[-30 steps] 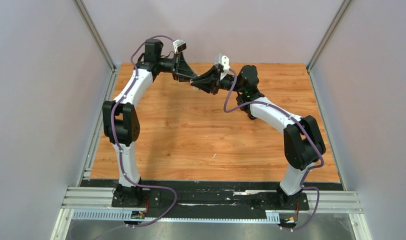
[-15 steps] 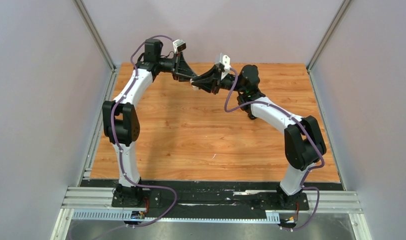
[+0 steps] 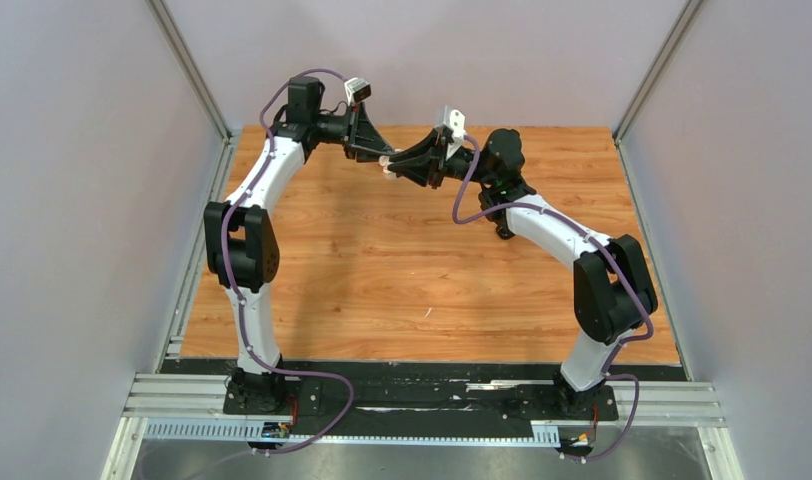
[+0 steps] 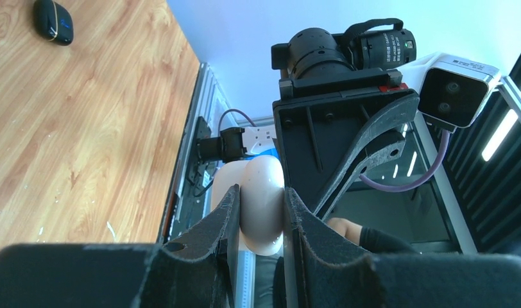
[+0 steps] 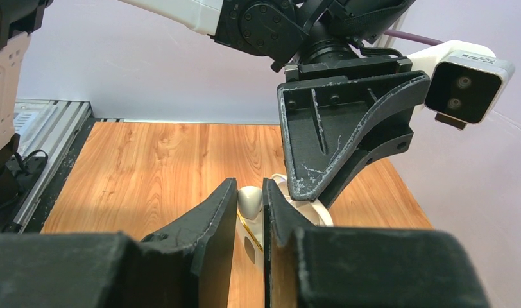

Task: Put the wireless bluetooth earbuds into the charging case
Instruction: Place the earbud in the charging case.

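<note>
Left fingers (image 4: 227, 215) clamp the white charging case (image 4: 263, 205) between them. Right fingers (image 5: 213, 215) pinch a white earbud (image 5: 248, 200), the case just beyond their tips. We judge the bud light and slippery, so grip its body.

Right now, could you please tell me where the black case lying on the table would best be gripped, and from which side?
Grip the black case across its shorter width, coming straight down from above. It lies flat and shut on the table, a rounded oval with bare wood beside it, so the jaws should probably fit either side.
</note>
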`<move>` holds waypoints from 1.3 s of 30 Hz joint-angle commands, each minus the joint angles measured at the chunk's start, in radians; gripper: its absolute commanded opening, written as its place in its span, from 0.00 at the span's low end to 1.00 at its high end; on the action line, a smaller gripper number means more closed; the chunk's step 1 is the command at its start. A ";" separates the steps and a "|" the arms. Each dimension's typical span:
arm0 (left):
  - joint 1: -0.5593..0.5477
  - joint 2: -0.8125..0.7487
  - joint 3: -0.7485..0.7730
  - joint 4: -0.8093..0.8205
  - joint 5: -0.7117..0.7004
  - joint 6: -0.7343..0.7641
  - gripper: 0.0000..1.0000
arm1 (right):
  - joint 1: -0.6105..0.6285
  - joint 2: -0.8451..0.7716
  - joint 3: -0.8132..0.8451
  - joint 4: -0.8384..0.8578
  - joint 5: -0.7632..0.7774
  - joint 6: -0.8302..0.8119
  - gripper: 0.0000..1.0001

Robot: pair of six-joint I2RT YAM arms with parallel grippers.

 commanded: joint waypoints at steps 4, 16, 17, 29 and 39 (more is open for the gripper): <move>0.002 -0.027 0.038 0.005 0.047 -0.003 0.00 | -0.005 -0.033 0.013 -0.020 -0.026 -0.010 0.27; 0.000 -0.034 0.027 0.003 0.042 0.002 0.00 | 0.007 0.001 0.073 -0.076 -0.047 -0.039 0.25; 0.000 -0.035 0.025 0.003 0.042 0.004 0.00 | 0.010 0.001 0.077 -0.083 -0.049 -0.056 0.25; -0.002 -0.029 0.021 0.004 0.034 0.015 0.00 | 0.026 0.017 0.135 -0.202 -0.026 -0.149 0.24; -0.009 -0.032 0.009 0.002 0.033 0.037 0.00 | 0.042 0.038 0.181 -0.236 -0.006 -0.151 0.25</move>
